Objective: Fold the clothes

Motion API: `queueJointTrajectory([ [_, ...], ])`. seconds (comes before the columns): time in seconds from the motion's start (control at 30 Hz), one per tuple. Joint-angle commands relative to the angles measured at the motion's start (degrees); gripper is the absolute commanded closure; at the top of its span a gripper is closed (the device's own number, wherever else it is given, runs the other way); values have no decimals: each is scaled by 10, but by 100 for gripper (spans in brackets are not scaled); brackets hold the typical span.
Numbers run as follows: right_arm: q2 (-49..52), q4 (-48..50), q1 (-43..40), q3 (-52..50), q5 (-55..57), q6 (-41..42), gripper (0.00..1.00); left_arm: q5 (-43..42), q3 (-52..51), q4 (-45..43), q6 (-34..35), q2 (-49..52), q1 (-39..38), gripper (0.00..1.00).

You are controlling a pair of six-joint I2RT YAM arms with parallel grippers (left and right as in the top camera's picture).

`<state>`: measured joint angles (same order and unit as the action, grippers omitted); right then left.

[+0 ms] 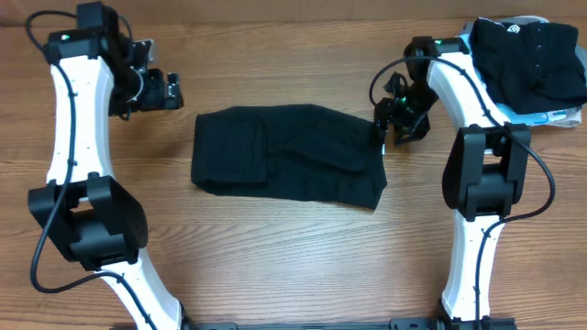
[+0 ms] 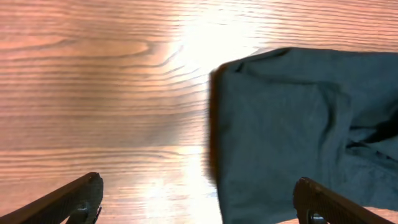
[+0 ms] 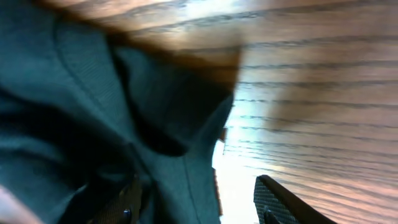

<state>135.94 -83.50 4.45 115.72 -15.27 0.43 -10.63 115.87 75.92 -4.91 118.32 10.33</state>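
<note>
A black garment (image 1: 284, 154) lies flat in the middle of the wooden table, partly folded, with a doubled layer at its left end. My left gripper (image 1: 170, 90) is open and empty, hovering just beyond the garment's upper left corner. In the left wrist view its fingers (image 2: 199, 208) straddle the garment's left edge (image 2: 298, 124). My right gripper (image 1: 383, 124) is at the garment's upper right corner. In the right wrist view its fingers (image 3: 205, 205) are open, with the cloth's edge (image 3: 93, 112) lying between them.
A pile of dark folded clothes (image 1: 532, 55) sits at the back right corner on something light-coloured. Bare wooden table (image 1: 275, 266) stretches in front of the garment. The two arm bases stand at the front left and front right.
</note>
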Motion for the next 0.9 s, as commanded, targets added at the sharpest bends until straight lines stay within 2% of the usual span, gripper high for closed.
queueJointTrajectory([
  [0.0, -19, 19, 20, -3, 74, 60, 38, 7, 13, 7, 7, 1, 15, 0],
  [0.23, -84, 38, 38, -3, 104, 101, 37, 8, 13, 7, 6, 1, 21, 0],
  [0.47, -185, -23, 38, -3, 123, 101, 37, 8, 13, 8, 7, 1, 21, 0],
  [0.6, -208, -46, 38, -3, 129, 108, 37, 9, 13, 8, 7, 1, 21, 0],
  [0.77, -226, 31, 74, -87, 231, 179, 38, 37, 13, 9, 7, 1, 21, 0],
  [0.87, -237, 97, 91, -162, 227, 190, 37, 38, 12, 9, 7, 1, 21, 0],
])
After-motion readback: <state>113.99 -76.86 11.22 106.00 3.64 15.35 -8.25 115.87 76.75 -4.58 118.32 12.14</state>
